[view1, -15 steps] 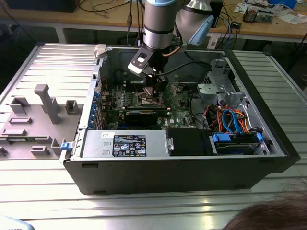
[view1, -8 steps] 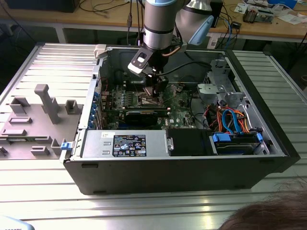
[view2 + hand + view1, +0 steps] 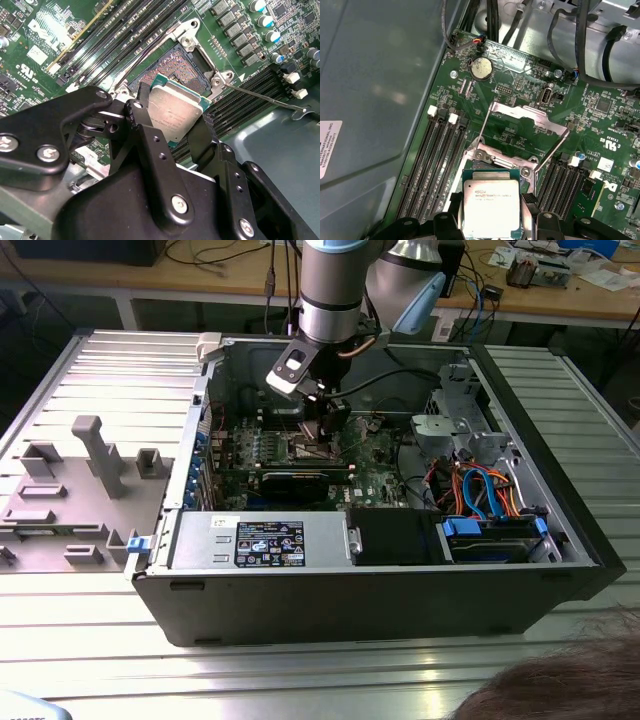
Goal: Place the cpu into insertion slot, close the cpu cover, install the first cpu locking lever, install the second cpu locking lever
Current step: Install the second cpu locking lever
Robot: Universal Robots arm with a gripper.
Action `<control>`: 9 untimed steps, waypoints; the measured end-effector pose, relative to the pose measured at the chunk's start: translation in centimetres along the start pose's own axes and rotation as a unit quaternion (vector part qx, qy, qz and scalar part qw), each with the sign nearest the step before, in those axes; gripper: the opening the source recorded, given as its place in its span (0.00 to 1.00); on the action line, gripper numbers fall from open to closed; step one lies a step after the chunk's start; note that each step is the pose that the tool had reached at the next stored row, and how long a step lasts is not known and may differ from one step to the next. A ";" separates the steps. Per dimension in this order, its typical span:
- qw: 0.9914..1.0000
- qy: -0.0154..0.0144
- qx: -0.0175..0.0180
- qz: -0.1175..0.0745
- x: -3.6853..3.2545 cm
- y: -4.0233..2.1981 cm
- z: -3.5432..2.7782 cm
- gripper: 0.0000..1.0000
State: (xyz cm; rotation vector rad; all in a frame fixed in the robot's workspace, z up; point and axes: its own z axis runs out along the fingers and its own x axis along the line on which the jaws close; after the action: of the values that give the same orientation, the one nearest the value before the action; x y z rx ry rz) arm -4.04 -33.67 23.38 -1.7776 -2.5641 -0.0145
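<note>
Exterior view: computer case point(image 3: 400, 605) on ribbed metal table point(image 3: 300, 670), wooden benches point(image 3: 90, 282) behind; claw point(image 3: 172, 115) clamps the cpu point(image 3: 490, 202).

place: probably a lab | cluttered benches point(image 3: 600, 302) — open computer case point(image 3: 350, 605)

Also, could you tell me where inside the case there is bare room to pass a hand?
The plain grey case panel beside the memory slots is bare. It is crowded at the insertion slot, where the claw holds the cpu, and by the cables.
</note>
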 end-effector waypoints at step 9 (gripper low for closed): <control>1.000 0.000 0.000 0.002 0.00 0.00 0.00 0.55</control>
State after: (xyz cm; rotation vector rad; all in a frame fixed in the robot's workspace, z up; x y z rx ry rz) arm -4.03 -33.67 23.37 -1.7835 -2.5600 -0.0145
